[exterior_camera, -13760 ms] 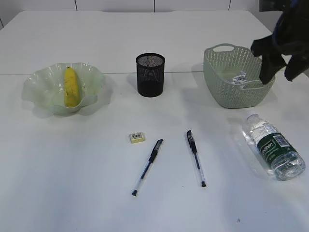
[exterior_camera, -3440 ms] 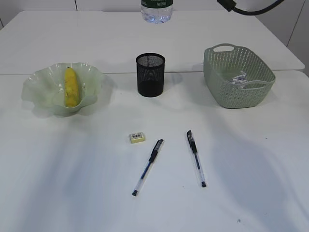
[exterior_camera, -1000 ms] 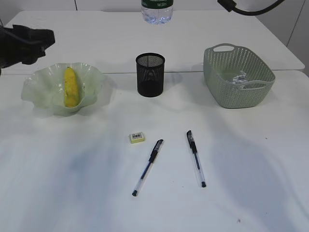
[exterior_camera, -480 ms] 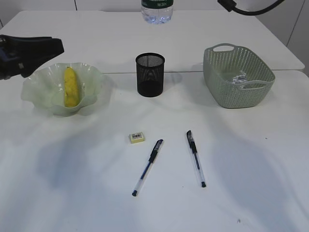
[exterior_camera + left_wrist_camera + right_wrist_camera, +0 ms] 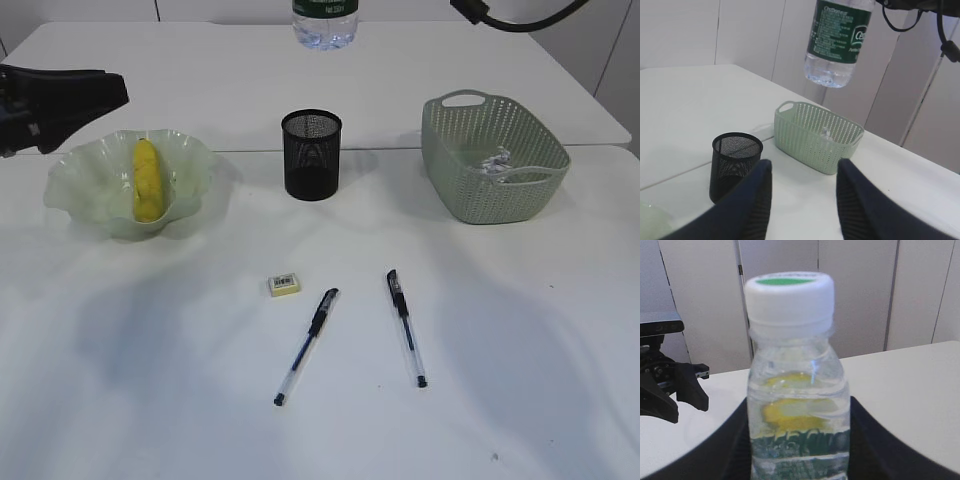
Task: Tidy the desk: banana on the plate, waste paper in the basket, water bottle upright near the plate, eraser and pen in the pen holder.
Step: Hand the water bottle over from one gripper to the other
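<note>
My right gripper [image 5: 798,442] is shut on the water bottle [image 5: 797,390], cap up, its dark fingers on both sides of the label. Only the bottle's base [image 5: 325,22] shows, high above the desk's far side, and it hangs over the basket [image 5: 817,135] in the left wrist view. My left gripper [image 5: 112,92] hovers open and empty beside the far left rim of the plate [image 5: 80,175], where the banana [image 5: 147,178] lies. The waste paper [image 5: 495,160] sits in the basket [image 5: 470,190]. The eraser [image 5: 283,284] and two pens [image 5: 307,345] [image 5: 405,327] lie in front of the pen holder [image 5: 311,155].
The white desk [image 5: 150,380] stretches wide in front of the pens. A black cable [image 5: 505,18] crosses the top right corner. The pen holder [image 5: 735,165] stands left of the basket in the left wrist view.
My left gripper has come in from the left edge, toward the plate's far rim. The bottle has been lifted off the desk, and the other things on the desk have stayed put.
</note>
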